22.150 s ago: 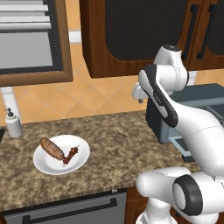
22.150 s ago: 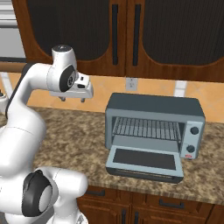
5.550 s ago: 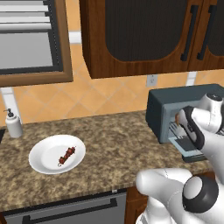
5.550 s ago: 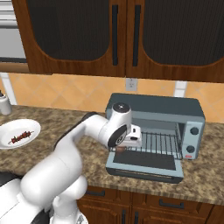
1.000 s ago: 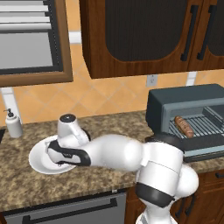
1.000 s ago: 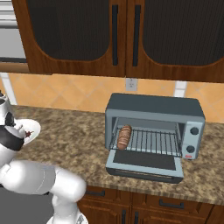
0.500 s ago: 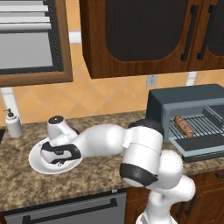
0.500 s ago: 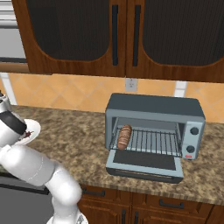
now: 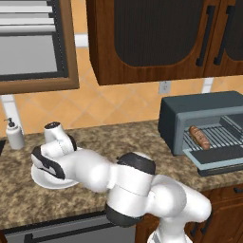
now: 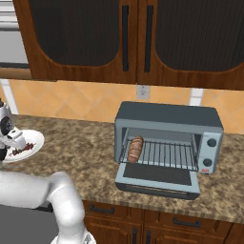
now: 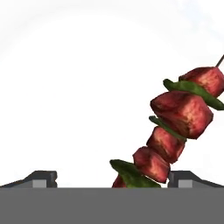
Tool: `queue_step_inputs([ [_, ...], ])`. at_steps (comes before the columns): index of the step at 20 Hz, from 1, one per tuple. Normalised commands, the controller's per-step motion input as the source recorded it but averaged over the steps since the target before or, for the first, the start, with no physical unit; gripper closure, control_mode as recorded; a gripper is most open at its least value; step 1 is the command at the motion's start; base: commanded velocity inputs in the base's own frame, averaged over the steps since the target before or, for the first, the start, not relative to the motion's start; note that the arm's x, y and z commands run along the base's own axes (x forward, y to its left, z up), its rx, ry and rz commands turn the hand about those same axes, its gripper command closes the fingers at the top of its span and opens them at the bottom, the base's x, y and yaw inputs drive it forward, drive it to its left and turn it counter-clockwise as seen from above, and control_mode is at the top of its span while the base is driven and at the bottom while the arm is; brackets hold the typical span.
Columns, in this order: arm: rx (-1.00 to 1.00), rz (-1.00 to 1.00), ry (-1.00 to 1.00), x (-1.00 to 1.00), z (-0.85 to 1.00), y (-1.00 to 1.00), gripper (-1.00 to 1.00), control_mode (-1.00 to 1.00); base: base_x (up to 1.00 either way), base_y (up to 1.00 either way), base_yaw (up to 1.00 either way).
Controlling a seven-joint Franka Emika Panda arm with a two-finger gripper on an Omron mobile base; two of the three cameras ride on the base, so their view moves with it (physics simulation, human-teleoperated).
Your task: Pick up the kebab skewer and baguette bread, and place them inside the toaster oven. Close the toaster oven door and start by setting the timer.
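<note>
Gripper [image 11: 111, 177]: fingers spread wide, low over white plate [image 11: 65, 87], holding nothing.
Kebab skewer [image 11: 175, 131]: red meat chunks with green slivers on thin stick, lying on plate, lower end between fingertips; in hand view, long axis slants toward upper right.
Baguette bread [image 10: 135, 148]: golden-brown, on rack's left inside toaster oven [image 10: 167, 116].
Toaster oven door [image 10: 157, 178]: folded down.
Soap dispenser [image 9: 14, 135]: behind plate.

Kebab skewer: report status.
Gripper open, low over kebab skewer on white plate. Baguette bread in toaster oven; toaster oven door down.
</note>
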Motion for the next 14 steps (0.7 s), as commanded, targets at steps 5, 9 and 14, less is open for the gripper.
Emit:
queue_step_inputs([
  [5, 0.00, -0.11, 0.01, -0.09, -0.34, 0.00, -1.00, -1.00, 0.00, 0.00, 0.00],
  [9, 0.00, -0.12, 0.00, -0.50, -0.37, -0.14, -1.00, -1.00, 0.00, 0.00, 0.00],
  [14, 0.00, -0.14, -0.01, -0.34, -0.41, -0.08, -1.00, -1.00, 0.00, 0.00, 0.00],
])
